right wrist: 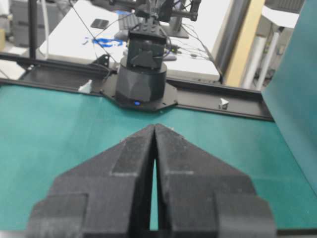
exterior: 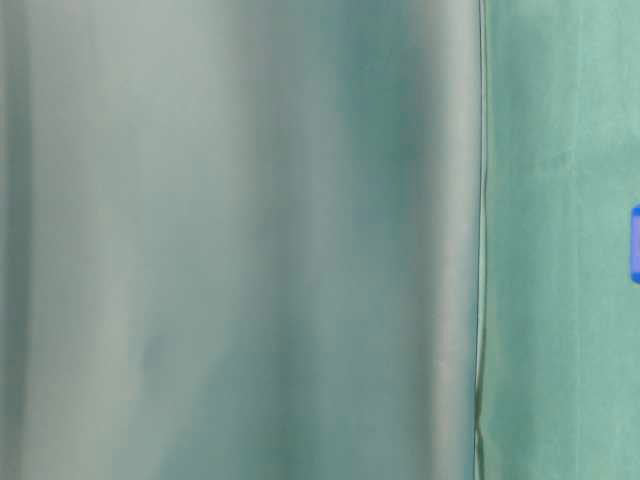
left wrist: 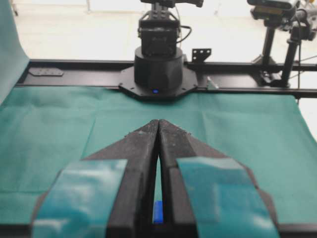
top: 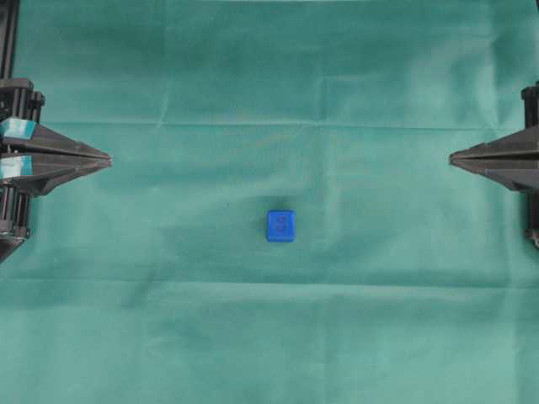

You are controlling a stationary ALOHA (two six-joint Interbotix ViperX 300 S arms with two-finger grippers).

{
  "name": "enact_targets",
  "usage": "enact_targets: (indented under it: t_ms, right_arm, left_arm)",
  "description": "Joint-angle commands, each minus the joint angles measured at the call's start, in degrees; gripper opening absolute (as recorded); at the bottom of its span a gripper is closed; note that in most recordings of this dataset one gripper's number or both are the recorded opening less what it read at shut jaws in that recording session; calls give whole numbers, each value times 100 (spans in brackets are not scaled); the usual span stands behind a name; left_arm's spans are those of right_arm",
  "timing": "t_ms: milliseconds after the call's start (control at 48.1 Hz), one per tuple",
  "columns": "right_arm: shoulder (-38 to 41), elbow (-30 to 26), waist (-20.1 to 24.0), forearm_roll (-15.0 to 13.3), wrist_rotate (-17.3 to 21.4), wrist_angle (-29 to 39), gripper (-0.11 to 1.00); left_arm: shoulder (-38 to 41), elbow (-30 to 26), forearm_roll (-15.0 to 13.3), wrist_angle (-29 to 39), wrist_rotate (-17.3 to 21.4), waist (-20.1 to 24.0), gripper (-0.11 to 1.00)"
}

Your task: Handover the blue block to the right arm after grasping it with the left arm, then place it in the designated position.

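The block (top: 280, 225) sits mid-surface (top: 269, 67), well apart from both tools — left tool (top: 108, 160) and right tool (top: 452, 156) closed, empty. Probably light, rigid, slick — pinch opposite flat faces squarely.

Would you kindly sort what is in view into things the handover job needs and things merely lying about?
Needed:
blue block
left gripper, shut
right gripper, shut

Merely there:
green cloth
black frame rail
camera stand

Nothing readable is showing anywhere; the blue block (top: 280, 225) is carrying only a faint dark mark (too blurred to make out).
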Motion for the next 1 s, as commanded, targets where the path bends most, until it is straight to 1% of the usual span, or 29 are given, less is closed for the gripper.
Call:
enact_targets:
  t_ms: [0,187,540,582,623,665,727,810,893,935,976]
  right_arm:
    - [18,-70,35,26,35,44,0]
    - [26,-176,35,26,26,589,0]
    - [-9,-264,26,44,149,659,0]
    - [-9,-264,26,44,185,677,0]
    - [-9,-264,26,44,220,694,0]
    - [-9,-264,9,44,255,712,1]
    - [-9,-264,-9,44,325,703,9]
    - [-18,-272,-35,44,404,712,30]
    - [-18,-272,-35,35,439,712,57]
    - [-18,-281,-35,26,439,721,69]
    - [-18,-281,-44,26,439,729,80]
  left_arm:
    - [62,-141,0,176,-18,-79,2]
    - [97,-158,0,272,-18,-88,2]
    - [158,-211,9,352,44,-97,2]
    - [158,-211,9,352,44,-97,4]
    - [149,-211,9,352,44,-97,9]
    - [149,-211,9,352,44,-97,17]
    - [141,-211,9,352,35,-88,32]
    - [132,-211,9,352,26,-97,56]
    - [132,-229,9,352,9,-97,80]
    - [132,-246,9,352,9,-97,90]
    - [132,-246,9,352,9,-97,96]
